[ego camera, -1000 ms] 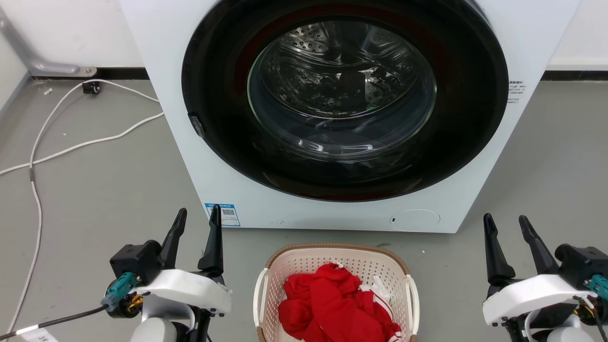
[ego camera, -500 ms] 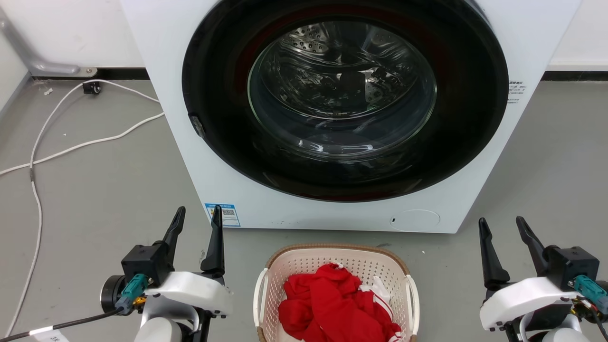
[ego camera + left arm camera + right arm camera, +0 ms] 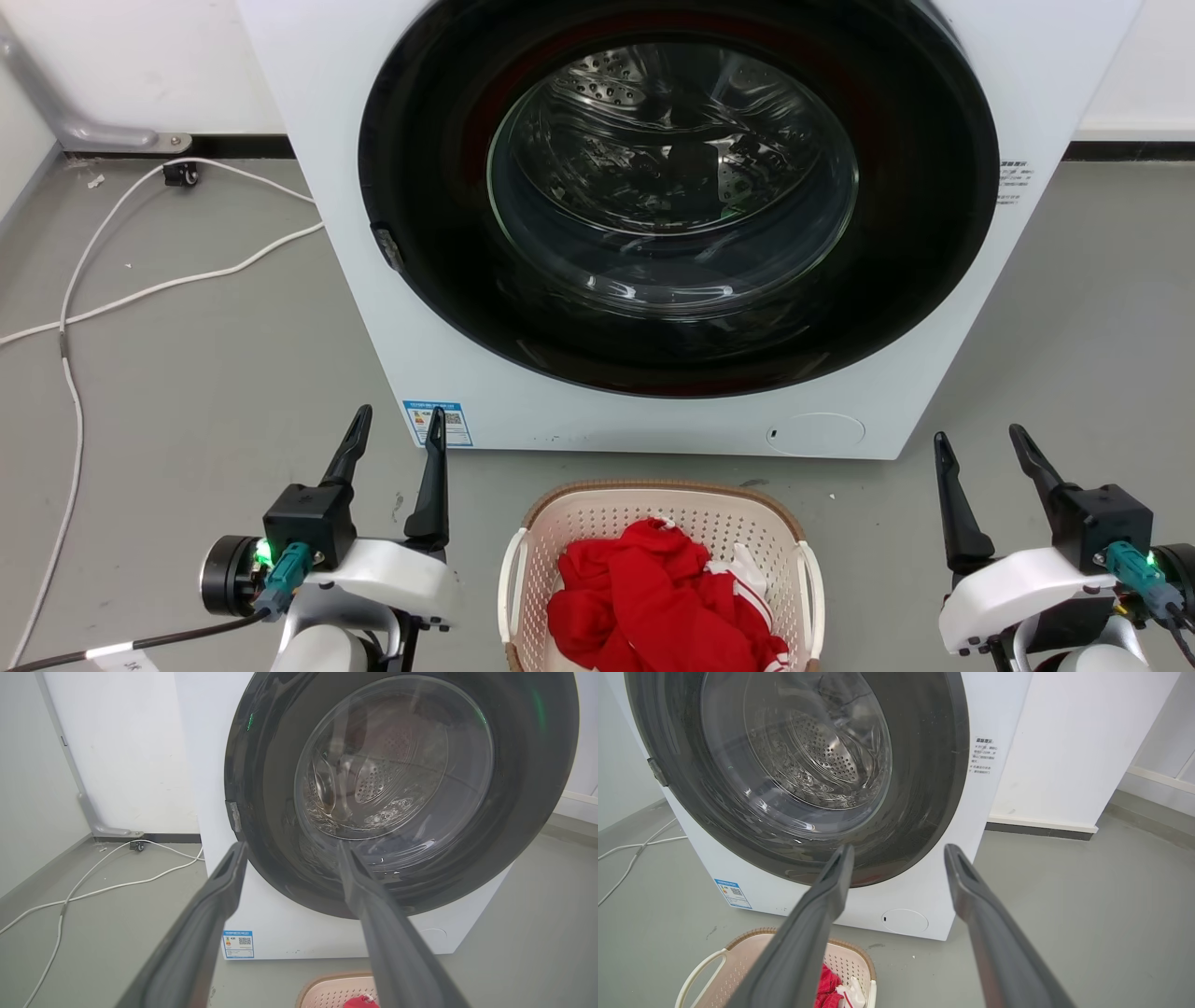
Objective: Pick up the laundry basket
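The laundry basket (image 3: 607,515) sits on the floor (image 3: 187,392), dead centre at the bottom of the head view. Its far brown rim stops just short of the washer (image 3: 672,215), with a narrow strip of grey floor between them. There is open floor on both flanks, from each white handle out to the end effector on that side. A white cable (image 3: 140,289) loops along the floor well off to the left, apart from the basket.

The basket's near end is cut off by the bottom edge of the head view. Red clothes (image 3: 644,597) are heaped inside, with a scrap of white cloth among them, so the basket's bottom is hidden. In the left wrist view just a sliver of rim peeks in at the bottom edge. In the right wrist view one dark finger crosses in front of the basket.

The left end effector (image 3: 400,413) is up off the floor, its fingers aimed at the washer and spread apart, holding nothing. The right end effector (image 3: 977,434) mirrors it, fingers parted and empty. The left sits nearer its handle than the right does. Neither touches the basket.
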Robot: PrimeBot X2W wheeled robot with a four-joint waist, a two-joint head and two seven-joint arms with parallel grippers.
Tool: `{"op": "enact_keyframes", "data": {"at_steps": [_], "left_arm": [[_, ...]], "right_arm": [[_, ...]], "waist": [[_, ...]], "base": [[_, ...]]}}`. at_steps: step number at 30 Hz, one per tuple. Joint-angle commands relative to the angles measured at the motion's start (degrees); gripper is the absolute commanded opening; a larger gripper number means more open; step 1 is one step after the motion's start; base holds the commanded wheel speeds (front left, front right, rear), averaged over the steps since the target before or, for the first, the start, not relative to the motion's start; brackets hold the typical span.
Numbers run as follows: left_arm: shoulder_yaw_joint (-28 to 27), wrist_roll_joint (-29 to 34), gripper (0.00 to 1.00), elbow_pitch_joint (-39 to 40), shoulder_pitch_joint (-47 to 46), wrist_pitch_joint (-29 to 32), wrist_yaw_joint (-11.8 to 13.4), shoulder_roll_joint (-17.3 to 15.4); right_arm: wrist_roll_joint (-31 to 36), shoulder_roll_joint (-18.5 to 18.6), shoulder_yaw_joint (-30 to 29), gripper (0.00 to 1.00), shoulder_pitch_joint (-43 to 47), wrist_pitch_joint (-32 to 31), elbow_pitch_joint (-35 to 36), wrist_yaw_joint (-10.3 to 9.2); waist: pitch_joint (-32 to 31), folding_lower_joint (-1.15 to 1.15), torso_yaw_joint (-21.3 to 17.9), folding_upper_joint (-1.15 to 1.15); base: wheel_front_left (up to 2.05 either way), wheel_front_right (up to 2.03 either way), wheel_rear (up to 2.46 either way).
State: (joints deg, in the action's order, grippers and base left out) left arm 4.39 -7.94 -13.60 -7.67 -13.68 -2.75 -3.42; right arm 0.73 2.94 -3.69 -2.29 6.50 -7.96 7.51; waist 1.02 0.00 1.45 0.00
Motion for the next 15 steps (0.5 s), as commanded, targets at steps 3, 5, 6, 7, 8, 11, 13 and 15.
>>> {"op": "enact_keyframes", "data": {"at_steps": [3, 5, 6, 7, 8, 11, 13, 15], "left_arm": [[-0.1, 1.5, 1.00, -0.4, -1.3, -0.7, 0.2, -0.1], [-0.3, 2.0, 1.00, -0.7, -1.2, -0.9, 0.1, 0.0], [-0.3, 2.3, 1.00, -0.9, -1.1, -1.0, 0.0, 0.0], [-0.3, 2.5, 1.00, -1.0, -1.1, -1.1, 0.0, 0.0], [-0.3, 2.8, 1.00, -1.1, -1.1, -1.3, -0.1, 0.0], [-0.5, 3.5, 1.00, -1.5, -1.3, -1.5, -0.2, 0.1], [-0.6, 3.7, 1.00, -1.7, -1.2, -1.7, -0.2, 0.2], [-0.7, 3.4, 1.00, -1.9, -1.0, -1.7, -0.3, 0.2]], "right_arm": [[1.7, -0.1, 0.1, 1.00, 0.2, 0.4, 0.0, -0.04], [1.9, -0.1, 0.1, 1.00, 0.3, 0.5, -0.1, -0.04], [2.3, -0.1, 0.0, 1.00, 0.3, 0.6, -0.1, -0.04], [2.3, -0.1, 0.0, 1.00, 0.4, 0.6, -0.2, -0.04], [2.2, -0.1, -0.1, 1.00, 0.4, 0.7, -0.3, -0.04], [2.8, -0.1, -0.3, 1.00, 0.5, 1.1, -0.4, -0.04], [2.5, -0.1, -0.4, 1.00, 0.6, 1.2, -0.6, -0.04], [2.0, -0.1, -0.5, 1.00, 0.6, 1.2, -0.8, -0.04]], "waist": [[0.1, 0.00, 0.0, 0.00], [0.1, 0.00, 0.0, 0.00], [0.1, 0.00, 0.0, 0.00], [0.2, 0.00, 0.1, 0.00], [0.2, 0.00, 0.1, 0.00], [0.2, 0.00, 0.1, 0.00], [0.2, 0.00, 0.1, 0.00], [0.2, 0.00, 0.0, 0.00]], "base": [[0.00, 0.00, 0.00], [0.00, 0.00, 0.00], [0.00, 0.00, 0.00], [0.00, 0.00, 0.00], [0.00, 0.00, 0.00], [0.00, 0.00, 0.00], [0.00, 0.00, 0.00], [0.00, 0.00, 0.00]]}}
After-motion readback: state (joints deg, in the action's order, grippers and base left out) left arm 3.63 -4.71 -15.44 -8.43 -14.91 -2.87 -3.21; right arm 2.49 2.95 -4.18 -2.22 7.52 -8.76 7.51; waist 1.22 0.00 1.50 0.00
